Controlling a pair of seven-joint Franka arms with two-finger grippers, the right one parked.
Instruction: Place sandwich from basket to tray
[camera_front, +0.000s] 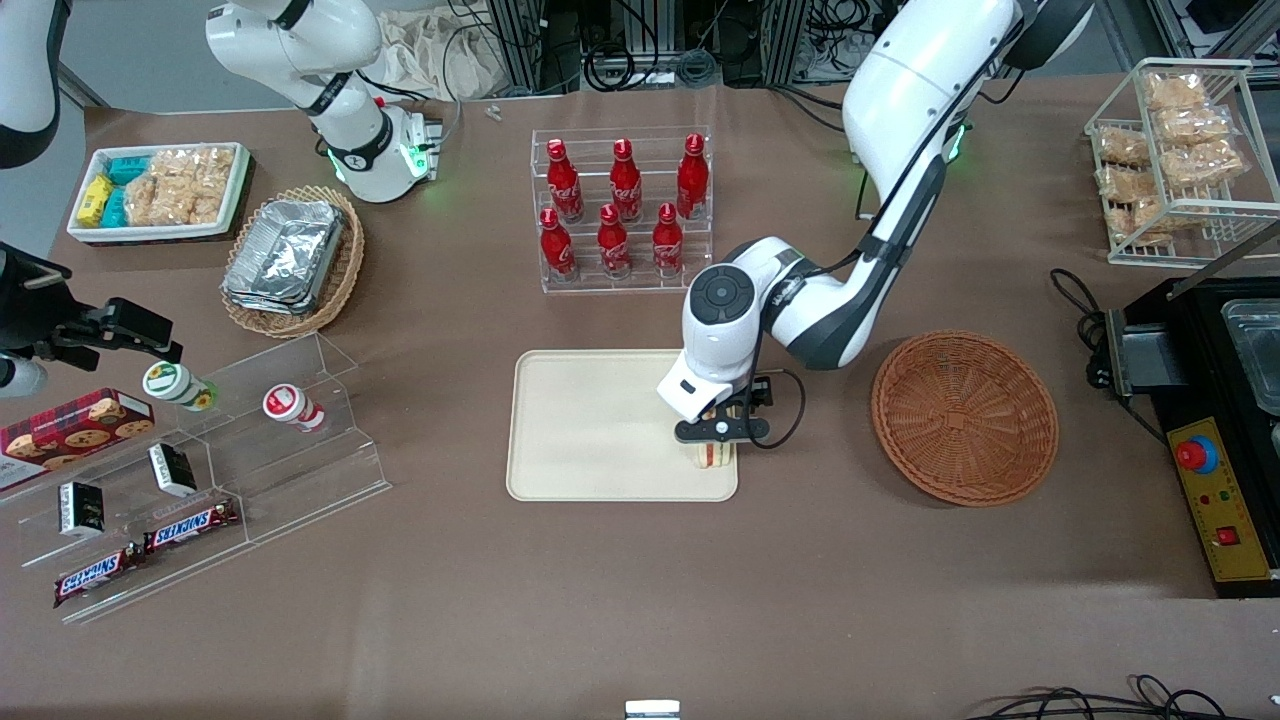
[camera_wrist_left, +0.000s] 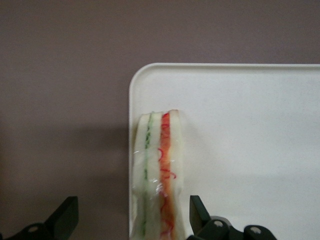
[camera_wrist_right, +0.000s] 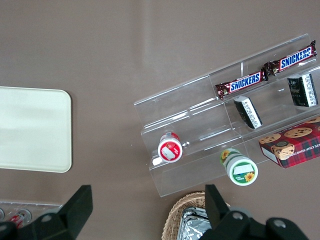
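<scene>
One sandwich (camera_wrist_left: 156, 175) now stands on its edge at the corner of the tray (camera_front: 590, 420), very near the rim, and my gripper (camera_front: 713, 440) has its fingers released above it. The fingers are already clear of it, so lifting won't tip it onto the table (camera_front: 640, 600)

The tray (camera_front: 590, 420) is plain cream-beige against the dull brown table (camera_front: 640, 600). On the tray, at its corner nearest the basket (camera_front: 965, 417), stands the sandwich (camera_wrist_left: 157, 175): pale white bread with a green stripe and a red-orange stripe along its cut edge. The black-fingered gripper (camera_wrist_left: 132, 220) of the white arm hangs just above the sandwich, fingers spread to either side and clear of it. The basket, beside the tray toward the working arm's end of the table, is reddish-brown woven wicker. Farther from the front camera than the tray, six bottles (camera_front: 620, 210) are bright red with white lettering.
</scene>
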